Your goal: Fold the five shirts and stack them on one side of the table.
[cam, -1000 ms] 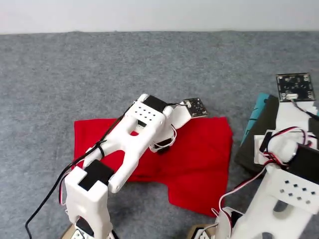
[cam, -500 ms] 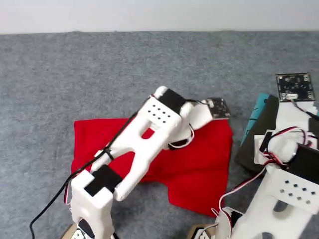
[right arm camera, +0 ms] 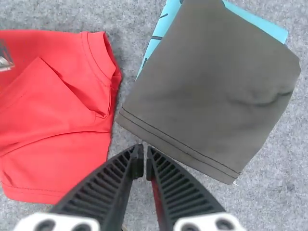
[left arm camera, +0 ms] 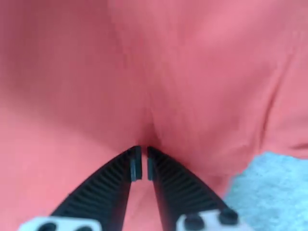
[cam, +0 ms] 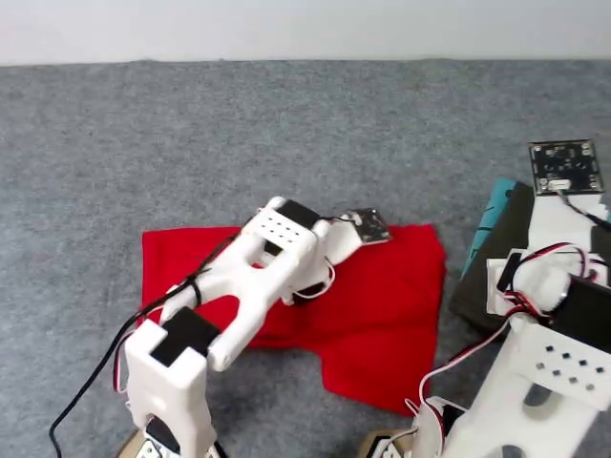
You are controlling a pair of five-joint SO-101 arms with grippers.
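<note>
Presently: left gripper (left arm camera: 141, 151), jaws closed to a slit, tips on red shirt (cam: 382, 305); advise light pressure, smoothing creases flat before the next fold.

Three shirts are visible: one red shirt (cam: 382, 296), one dark grey shirt (right arm camera: 211, 91) and one teal shirt (right arm camera: 166, 21). There are two arms, the left arm (cam: 248, 286) and the right arm (cam: 544, 353).
</note>
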